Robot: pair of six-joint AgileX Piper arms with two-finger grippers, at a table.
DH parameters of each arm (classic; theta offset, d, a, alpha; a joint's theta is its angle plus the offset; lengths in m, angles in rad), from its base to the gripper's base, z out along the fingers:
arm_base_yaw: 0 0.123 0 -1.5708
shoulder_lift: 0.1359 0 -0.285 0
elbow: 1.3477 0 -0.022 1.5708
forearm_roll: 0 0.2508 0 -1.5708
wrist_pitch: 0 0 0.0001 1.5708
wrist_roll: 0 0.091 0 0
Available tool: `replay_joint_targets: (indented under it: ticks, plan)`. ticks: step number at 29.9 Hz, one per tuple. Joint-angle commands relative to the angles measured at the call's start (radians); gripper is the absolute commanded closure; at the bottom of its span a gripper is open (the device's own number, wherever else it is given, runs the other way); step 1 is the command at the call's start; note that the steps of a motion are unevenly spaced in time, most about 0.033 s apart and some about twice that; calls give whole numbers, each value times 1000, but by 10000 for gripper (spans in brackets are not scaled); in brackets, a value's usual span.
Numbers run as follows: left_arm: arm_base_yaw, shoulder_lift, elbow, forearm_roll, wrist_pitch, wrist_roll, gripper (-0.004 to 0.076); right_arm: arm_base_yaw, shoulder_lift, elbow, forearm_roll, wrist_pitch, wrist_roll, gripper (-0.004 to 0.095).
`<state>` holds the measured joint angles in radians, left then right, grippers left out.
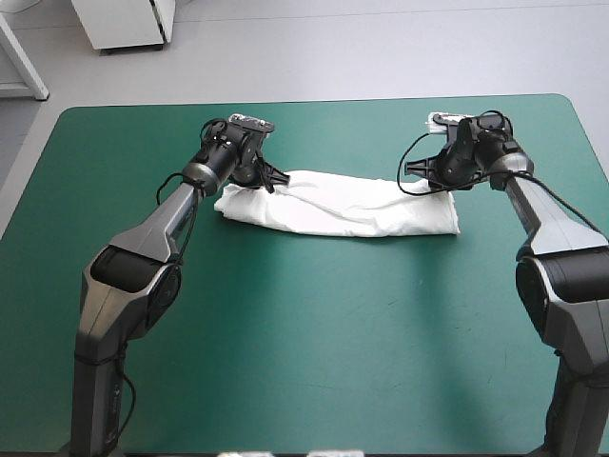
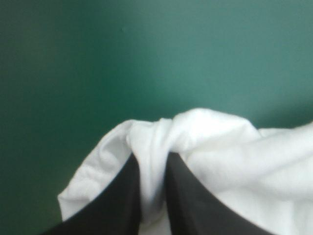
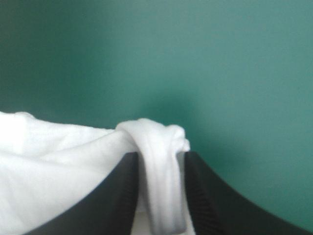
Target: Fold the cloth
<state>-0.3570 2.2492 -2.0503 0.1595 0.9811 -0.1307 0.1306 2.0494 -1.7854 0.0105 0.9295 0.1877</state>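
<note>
The T-shirt [image 1: 343, 205] lies as a long, narrow white bundle on the teal-green surface [image 1: 304, 362]. It is stretched crosswise in the far half, with rumpled folds along its length. The left gripper [image 1: 274, 179] sits at the T-shirt's left end, on its far edge. The right gripper [image 1: 425, 173] sits at the T-shirt's right end, likewise on the far edge.

In the left wrist view, the left gripper's 2 black fingers [image 2: 117, 205] are nearly closed. A pinched ridge of the T-shirt's white fabric stands up between them, and more fabric spreads out to either side. In the right wrist view, the right gripper's 2 black fingers [image 3: 210, 196] are partly open and opening, with a rolled band of the T-shirt between them. The rest of the fabric spreads off to one side of that gripper, and bare teal-green surface lies ahead of it.
</note>
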Motion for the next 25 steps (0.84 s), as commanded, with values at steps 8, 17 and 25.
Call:
replay_joint_targets:
  ticks: [8, 17, 25]
  plan:
    - [2, -130, -218, 16, 121, -3, 193, -13, -173, -33, 35, 2, -14, 350]
    - [-4, -180, -233, -194, 203, 63, 562, -61, -258, -33, 40, 68, -14, 355]
    - [-94, -170, -233, -423, 149, 181, 734, -130, -267, -33, 112, 103, -41, 355]
